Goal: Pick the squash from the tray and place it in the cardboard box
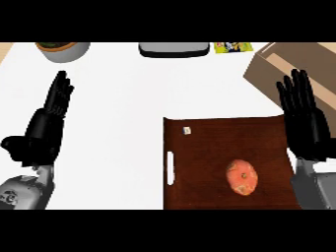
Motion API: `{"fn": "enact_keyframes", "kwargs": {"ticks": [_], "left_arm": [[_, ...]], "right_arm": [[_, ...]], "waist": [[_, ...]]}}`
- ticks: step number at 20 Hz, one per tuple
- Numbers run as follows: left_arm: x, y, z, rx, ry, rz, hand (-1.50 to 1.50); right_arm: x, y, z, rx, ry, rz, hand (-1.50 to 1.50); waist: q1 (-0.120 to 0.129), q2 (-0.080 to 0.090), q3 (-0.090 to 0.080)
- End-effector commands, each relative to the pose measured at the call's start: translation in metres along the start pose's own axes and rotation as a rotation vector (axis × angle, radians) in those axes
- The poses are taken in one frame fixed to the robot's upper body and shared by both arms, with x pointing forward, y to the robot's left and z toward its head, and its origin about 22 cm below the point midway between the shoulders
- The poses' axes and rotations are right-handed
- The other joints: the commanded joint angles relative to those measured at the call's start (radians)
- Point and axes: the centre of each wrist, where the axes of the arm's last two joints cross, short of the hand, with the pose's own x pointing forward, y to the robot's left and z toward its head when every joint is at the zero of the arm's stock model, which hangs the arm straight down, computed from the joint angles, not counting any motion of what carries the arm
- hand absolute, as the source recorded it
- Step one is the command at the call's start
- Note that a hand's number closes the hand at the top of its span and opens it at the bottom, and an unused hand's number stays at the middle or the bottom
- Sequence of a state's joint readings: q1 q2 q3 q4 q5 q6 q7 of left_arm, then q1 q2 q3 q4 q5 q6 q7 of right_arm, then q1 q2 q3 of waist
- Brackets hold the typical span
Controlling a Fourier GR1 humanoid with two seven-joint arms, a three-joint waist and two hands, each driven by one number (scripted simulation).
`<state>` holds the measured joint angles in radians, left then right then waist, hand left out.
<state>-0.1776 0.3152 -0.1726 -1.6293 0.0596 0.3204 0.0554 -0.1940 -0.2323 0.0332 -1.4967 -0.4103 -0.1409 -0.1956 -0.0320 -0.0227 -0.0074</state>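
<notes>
The right hand [307,123] is flat open, fingers straight and pointing away from the robot, holding nothing. It hangs over the right edge of the dark brown tray [199,162], its fingertips in front of the cardboard box [272,64]. The left hand [45,123] is just as open and empty, above the white counter [127,98], well left of the tray. The orange squash [242,178] lies on the tray towards its right side, and neither hand touches it.
</notes>
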Motion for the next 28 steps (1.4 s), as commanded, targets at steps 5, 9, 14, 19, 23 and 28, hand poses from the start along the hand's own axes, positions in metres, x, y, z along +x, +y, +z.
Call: {"fn": "enact_keyframes", "kwargs": {"ticks": [5,9,14,19,23,28], "left_arm": [[-0.056,0.028,0.022,0.182,0.267,-0.031,0.00],[-0.076,0.031,0.039,0.202,0.379,-0.001,0.00],[-0.086,0.026,0.041,0.179,0.379,0.014,0.00],[-0.089,0.035,0.031,0.162,0.371,0.018,0.00],[-0.089,0.022,0.034,0.147,0.373,0.032,0.00],[-0.089,0.018,0.029,0.123,0.353,0.023,0.00]], "right_arm": [[0.021,-0.034,0.049,-0.195,-0.071,0.468,1.50],[-0.001,-0.096,0.096,-0.448,0.127,0.834,1.50],[0.003,-0.064,0.159,-0.476,-0.007,1.023,-1.50],[0.033,-0.042,0.206,-0.427,0.147,1.139,-1.50],[0.081,-0.031,0.207,-0.413,0.313,1.167,-1.50],[0.109,0.002,0.201,-0.352,0.474,1.200,-1.50]], "waist": [[-0.027,0.010,0.000],[-0.056,0.021,-0.003],[-0.031,0.018,0.001],[-0.009,0.026,-0.001],[0.008,0.028,-0.001],[0.041,0.034,0.000]]}}
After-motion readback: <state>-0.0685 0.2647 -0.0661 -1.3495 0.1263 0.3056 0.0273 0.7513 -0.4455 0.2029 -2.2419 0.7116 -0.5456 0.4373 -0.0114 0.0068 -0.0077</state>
